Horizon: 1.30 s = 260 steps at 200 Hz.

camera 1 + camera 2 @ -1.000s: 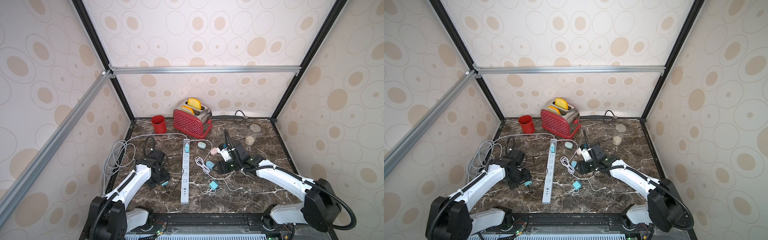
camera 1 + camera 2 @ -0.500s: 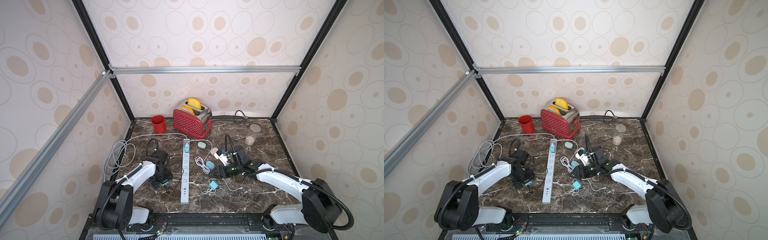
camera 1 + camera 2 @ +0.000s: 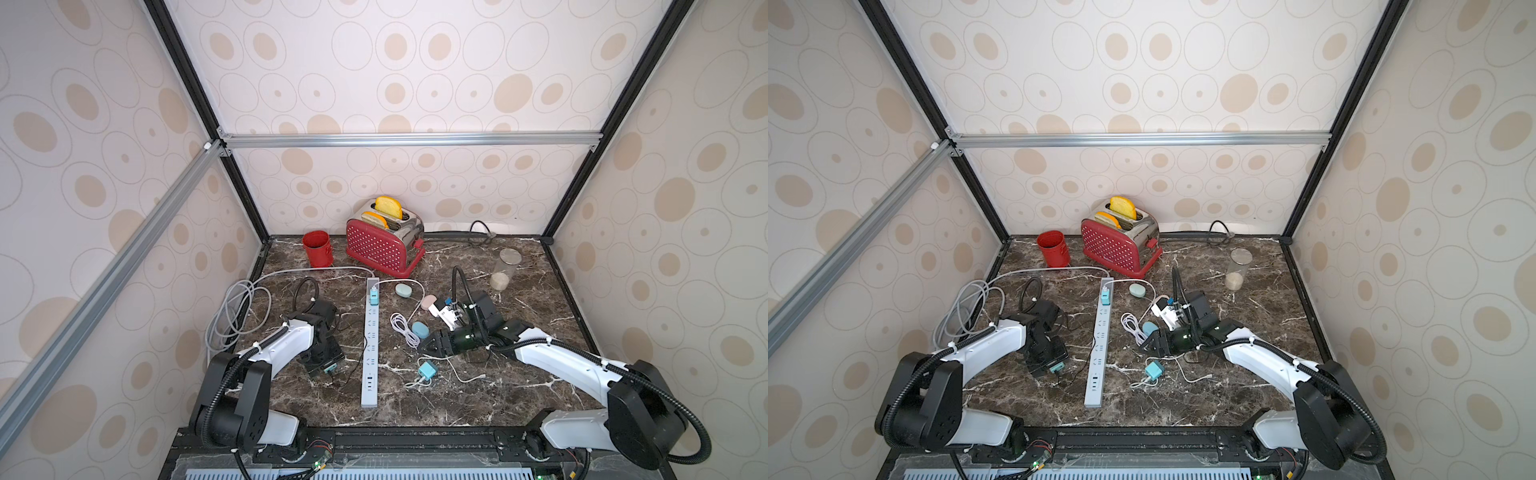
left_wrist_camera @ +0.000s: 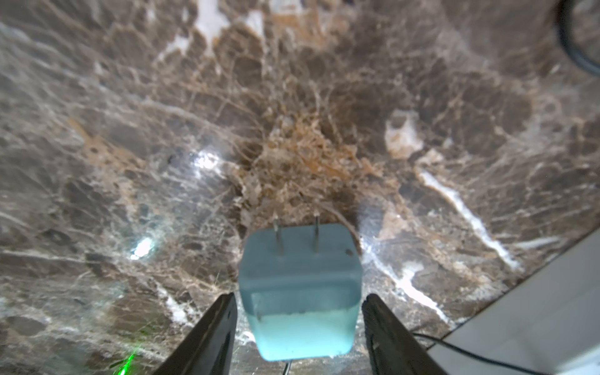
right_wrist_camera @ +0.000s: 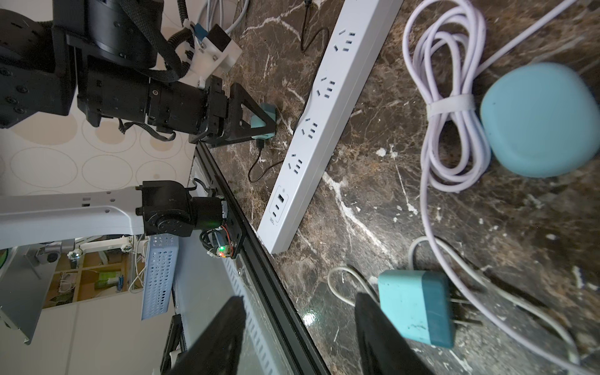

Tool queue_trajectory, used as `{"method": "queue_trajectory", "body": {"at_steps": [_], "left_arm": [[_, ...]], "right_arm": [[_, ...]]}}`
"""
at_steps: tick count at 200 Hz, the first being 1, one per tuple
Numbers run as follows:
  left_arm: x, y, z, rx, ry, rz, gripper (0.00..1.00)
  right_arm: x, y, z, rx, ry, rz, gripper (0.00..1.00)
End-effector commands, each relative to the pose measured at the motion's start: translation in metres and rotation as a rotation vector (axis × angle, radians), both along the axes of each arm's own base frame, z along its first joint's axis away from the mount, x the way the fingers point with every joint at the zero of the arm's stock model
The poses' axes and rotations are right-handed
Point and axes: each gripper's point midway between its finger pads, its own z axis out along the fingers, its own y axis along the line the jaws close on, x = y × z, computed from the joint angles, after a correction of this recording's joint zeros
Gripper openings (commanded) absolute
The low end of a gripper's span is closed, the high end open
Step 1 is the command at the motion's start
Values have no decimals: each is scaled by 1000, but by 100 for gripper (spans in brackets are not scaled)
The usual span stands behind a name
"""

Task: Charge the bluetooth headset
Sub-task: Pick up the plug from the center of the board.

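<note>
Right wrist: power strip (image 5: 328, 113) end marking illegible.

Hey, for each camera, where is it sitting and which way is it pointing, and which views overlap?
Top views: high at the front, looking down toward the back wall over the table; left arm and right arm show.
Left wrist: on the left arm, looking down at a teal charger between its jaws.
Right wrist: on the right arm, looking across the power strip at the left arm; own jaws open, empty.
Shared: both wrist views show that teal charger.
</note>
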Motion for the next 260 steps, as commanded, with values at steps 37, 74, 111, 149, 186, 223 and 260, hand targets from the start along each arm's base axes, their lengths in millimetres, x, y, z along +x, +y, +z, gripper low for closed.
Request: {"method": "queue_trajectory", "body": {"at_steps": [37, 74, 111, 149, 186, 223, 260], "left_arm": [[12, 5, 0, 47, -17, -20, 49], [28, -9, 19, -33, -106, 36, 40], [62, -35, 67, -257, -335, 221, 33], [89, -52, 114, -469, -525, 412, 30], [106, -71, 141, -636, -578, 495, 30], [109, -83, 161, -741, -590, 544, 30], [108, -91, 173, -795, -581, 530, 29]], "right_arm": [[2, 0, 4, 6, -10, 2, 56], [2, 2, 8, 40, -59, 23, 56], [9, 11, 37, 154, -171, 7, 56], [16, 25, 68, 223, -363, -44, 57], [15, 61, 79, 282, -402, -16, 57], [18, 97, 87, 333, -476, -14, 55], [49, 114, 88, 312, -469, -107, 52]]}}
